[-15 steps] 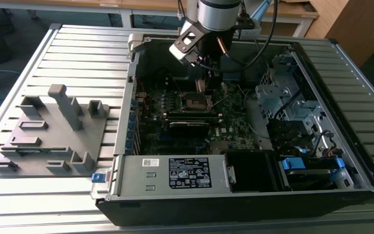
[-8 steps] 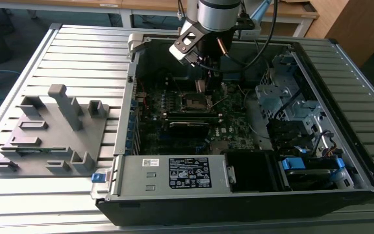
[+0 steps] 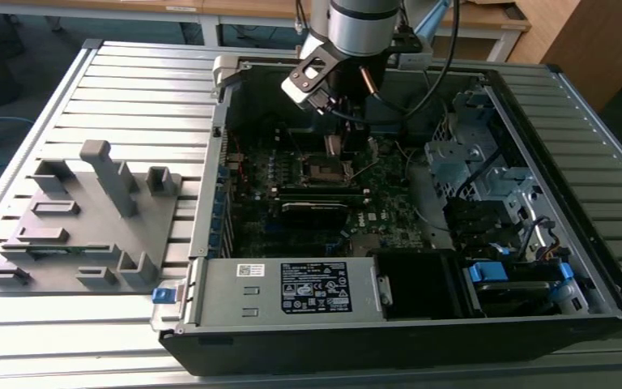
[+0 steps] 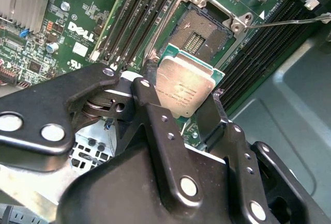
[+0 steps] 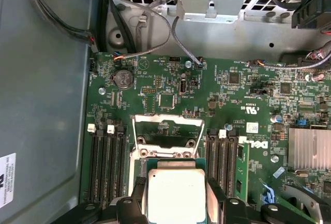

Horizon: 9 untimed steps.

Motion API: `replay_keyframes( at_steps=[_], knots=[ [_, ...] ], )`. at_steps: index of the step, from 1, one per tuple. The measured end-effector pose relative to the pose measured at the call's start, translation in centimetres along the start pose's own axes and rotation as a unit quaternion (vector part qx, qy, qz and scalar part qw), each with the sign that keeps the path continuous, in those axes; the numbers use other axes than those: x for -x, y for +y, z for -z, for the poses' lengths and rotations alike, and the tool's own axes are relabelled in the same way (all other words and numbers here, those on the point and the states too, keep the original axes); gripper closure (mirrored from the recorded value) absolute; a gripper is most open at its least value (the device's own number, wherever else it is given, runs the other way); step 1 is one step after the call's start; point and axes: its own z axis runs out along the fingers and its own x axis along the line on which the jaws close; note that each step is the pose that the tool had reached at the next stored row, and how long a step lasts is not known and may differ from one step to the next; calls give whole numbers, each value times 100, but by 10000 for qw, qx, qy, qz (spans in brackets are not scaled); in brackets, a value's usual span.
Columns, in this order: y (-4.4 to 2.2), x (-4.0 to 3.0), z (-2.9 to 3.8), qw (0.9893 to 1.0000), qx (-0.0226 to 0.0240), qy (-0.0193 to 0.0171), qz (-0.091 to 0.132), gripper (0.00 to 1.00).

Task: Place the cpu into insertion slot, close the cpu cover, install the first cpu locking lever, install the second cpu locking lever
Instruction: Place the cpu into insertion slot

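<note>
Inside the open computer case [image 3: 398, 352], your gripper [image 4: 182, 93] is clamped on the cpu [image 4: 187, 81] near the insertion slot [image 4: 202, 35]; drop it tilted or off-centre and you'll likely bend pins.

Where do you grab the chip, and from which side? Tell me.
Pinch the chip by two opposite edges, coming from above its flat metal top. It is a thin square, so only the edges offer grip; the gripper holds it so now.

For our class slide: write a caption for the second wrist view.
Fingers hold the cpu by its edges, short of the empty slot.
</note>
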Motion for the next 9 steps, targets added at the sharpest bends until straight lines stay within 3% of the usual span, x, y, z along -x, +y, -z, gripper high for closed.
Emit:
replay_keyframes(
  at_steps=[4,9],
  knots=[
    [-5,0,-44,10000,0,-1,0,46],
    [-7,0,-48,10000,0,-2,0,46]
  ],
)
